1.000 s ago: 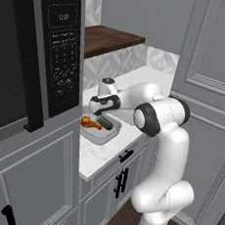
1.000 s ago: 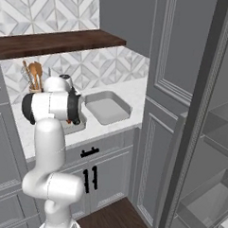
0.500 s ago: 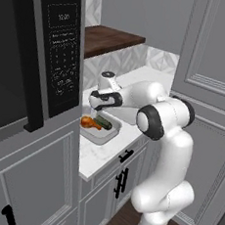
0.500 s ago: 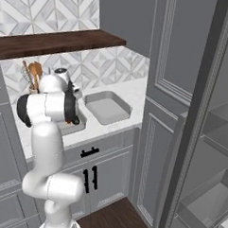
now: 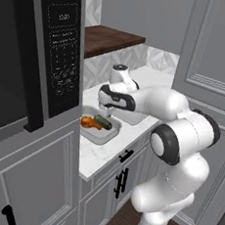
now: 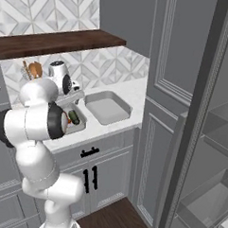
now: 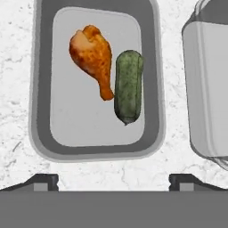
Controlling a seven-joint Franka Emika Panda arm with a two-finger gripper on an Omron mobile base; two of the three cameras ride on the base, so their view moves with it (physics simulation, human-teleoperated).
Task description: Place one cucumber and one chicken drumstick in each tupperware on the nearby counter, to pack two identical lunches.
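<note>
Drumstick [image 7: 94,59] beside cucumber [image 7: 128,86] — no readable writing.

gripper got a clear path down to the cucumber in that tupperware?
Probably yes: the gripper hangs open above the lidless tupperware, nothing over the cucumber; the drumstick touching it leaves little finger room.

Open room above the near tupperware [image 7: 42,147]; second tupperware [image 7: 205,89] crowds its side.

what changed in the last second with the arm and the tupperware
The end effector has lifted off the tupperware, jaws now wide open and holding nothing, and the arm's elbow swung out from the counter. The drumstick and cucumber stay side by side inside; the second tupperware is unchanged.
</note>
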